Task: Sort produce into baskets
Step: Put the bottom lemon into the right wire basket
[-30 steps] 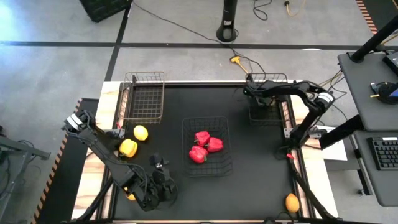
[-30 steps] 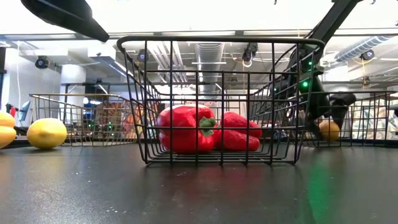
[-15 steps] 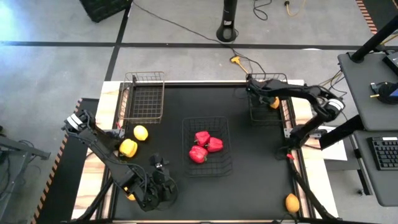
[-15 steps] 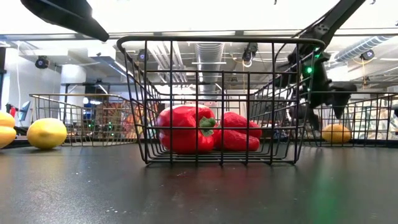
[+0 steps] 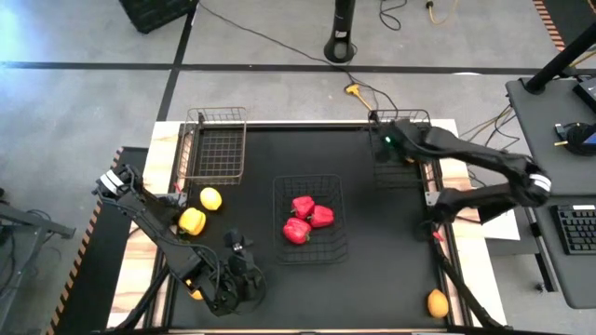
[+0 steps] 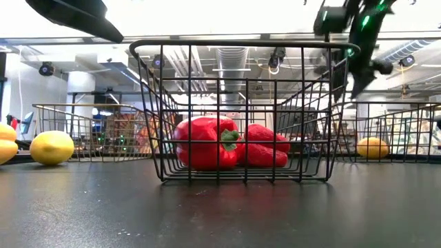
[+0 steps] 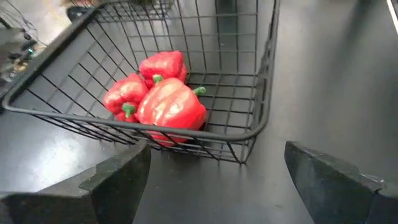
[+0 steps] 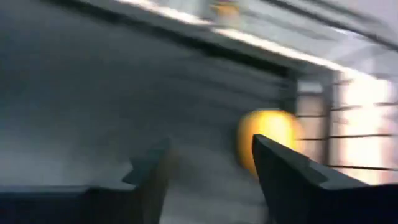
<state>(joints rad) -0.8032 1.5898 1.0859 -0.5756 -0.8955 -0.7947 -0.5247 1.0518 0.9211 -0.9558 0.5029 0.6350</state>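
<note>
Three red peppers [image 5: 307, 220] lie in the middle dark basket [image 5: 337, 191], also seen in the left wrist view [image 7: 163, 99]. My right gripper [image 5: 385, 141] is open and empty, raised above the far-right dark basket [image 5: 402, 175]. An orange fruit [image 6: 373, 147] rests on that basket's floor; it shows blurred in the right wrist view [image 8: 267, 140]. My left gripper [image 5: 237, 245] is open and empty near the table's near edge, facing the middle basket. A yellow pepper [image 5: 192, 221] and a yellow fruit [image 5: 211, 198] lie on the table at the left. The copper basket [image 5: 216, 144] stands far left.
Another orange fruit [image 5: 438, 302] lies at the table's near right corner. A bit of yellow [image 5: 197, 295] shows under my left arm. Dark tabletop lies bare between the middle basket and the right basket. A stand's base [image 5: 343, 46] and cables lie on the floor beyond.
My right gripper has gone up out of the far-right basket. The orange fruit that was at its fingers has come down onto the basket's floor and lies apart from the gripper.
</note>
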